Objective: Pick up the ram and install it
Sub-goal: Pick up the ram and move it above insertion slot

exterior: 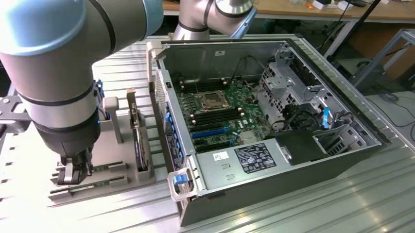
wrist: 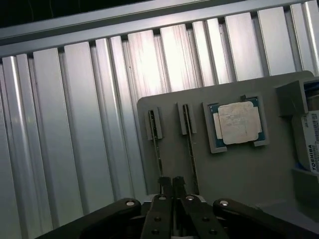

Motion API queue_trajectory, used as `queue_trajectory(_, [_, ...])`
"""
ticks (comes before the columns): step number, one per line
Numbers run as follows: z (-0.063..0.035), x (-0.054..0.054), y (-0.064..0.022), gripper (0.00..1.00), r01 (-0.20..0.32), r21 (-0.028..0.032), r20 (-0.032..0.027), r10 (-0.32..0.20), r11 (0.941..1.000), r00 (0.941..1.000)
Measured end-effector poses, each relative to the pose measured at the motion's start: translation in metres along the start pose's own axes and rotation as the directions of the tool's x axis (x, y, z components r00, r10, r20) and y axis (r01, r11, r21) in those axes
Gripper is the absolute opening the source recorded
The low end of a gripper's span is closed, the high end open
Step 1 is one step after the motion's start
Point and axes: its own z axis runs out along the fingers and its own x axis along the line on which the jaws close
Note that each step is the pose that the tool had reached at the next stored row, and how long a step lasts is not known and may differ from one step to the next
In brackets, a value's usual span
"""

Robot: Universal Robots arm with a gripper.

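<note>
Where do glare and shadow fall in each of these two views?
Exterior view: soft sheen streaks the slatted metal table, while the open computer case is dimmer inside. Wrist view: strong glare whitens the slats beside the grey holder; the tool is a dark silhouette.

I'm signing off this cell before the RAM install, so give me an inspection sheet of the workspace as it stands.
Surface: slatted aluminium table, carrying a grey parts holder and an open computer case.
Job's things: two ram sticks on edge in holder slots; motherboard exposed in the case.
Clutter: processor chip and upright expansion card in the holder.
Grippers: gripper shut, nothing held, at the holder by the sticks' ends.
Cables: black wiring inside the case.
Surroundings: wooden bench behind.
</note>
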Motion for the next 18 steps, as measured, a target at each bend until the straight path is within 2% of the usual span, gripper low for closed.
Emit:
queue_trajectory(4, [0.0040, 0.004, -0.0011, 0.15, 0.009, -0.0003, -0.0010, -0.009, 1.0000, 1.0000])
queue_trajectory(7, [0.0095, 0.010, -0.0028, 0.35, 0.028, -0.0002, -0.0028, -0.028, 0.9996, 0.9996])
queue_trajectory(10, [0.0148, 0.010, -0.0034, 0.35, 0.100, 0.0020, -0.0105, -0.100, 0.9950, 0.9950])
queue_trajectory(13, [0.0187, 0.010, -0.0038, 0.35, 0.161, 0.0034, -0.0172, -0.161, 0.9869, 0.9868])
queue_trajectory(14, [0.0193, 0.010, -0.0035, 0.35, 0.178, 0.0108, -0.0219, -0.178, 0.9839, 0.9838])
queue_trajectory(16, [0.0200, 0.010, -0.0030, 0.35, 0.181, 0.0362, -0.0247, -0.180, 0.9828, 0.9833])
queue_trajectory(17, [0.0203, 0.010, -0.0027, 0.35, 0.182, 0.0458, -0.0252, -0.181, 0.9822, 0.9831])
queue_trajectory(18, [0.0204, 0.010, -0.0028, 0.35, 0.183, 0.0471, -0.0252, -0.181, 0.9821, 0.9831])
